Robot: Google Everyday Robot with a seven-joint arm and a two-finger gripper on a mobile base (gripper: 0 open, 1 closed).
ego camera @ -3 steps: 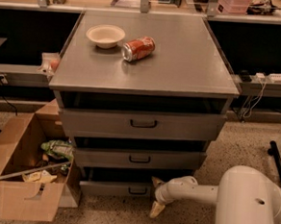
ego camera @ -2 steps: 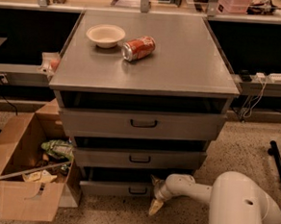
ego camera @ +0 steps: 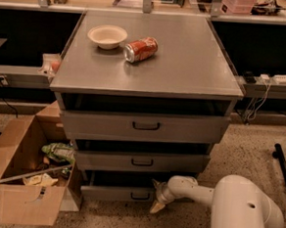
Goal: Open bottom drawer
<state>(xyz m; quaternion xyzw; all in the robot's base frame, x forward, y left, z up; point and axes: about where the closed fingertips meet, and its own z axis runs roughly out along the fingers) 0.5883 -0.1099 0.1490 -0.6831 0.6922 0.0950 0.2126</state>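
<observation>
The bottom drawer [ego camera: 113, 192] is the lowest grey drawer of the cabinet, with a small black handle [ego camera: 140, 196] at its centre. It stands pulled out a little, with a dark gap above its front. My gripper [ego camera: 157, 199] is at the end of the white arm [ego camera: 196, 191], low near the floor, just right of the handle and against the drawer front. Its tan fingers [ego camera: 156, 206] point down and left.
The middle drawer [ego camera: 142, 161] and the top drawer [ego camera: 144, 126] are above. A white bowl [ego camera: 107, 36] and a red can [ego camera: 140, 49] lie on the cabinet top. An open cardboard box [ego camera: 25, 186] with trash stands on the floor at left. Black legs [ego camera: 284, 167] stand at right.
The arm has shifted a little to the left, bringing the gripper closer to the bottom drawer's handle. The drawer looks the same.
</observation>
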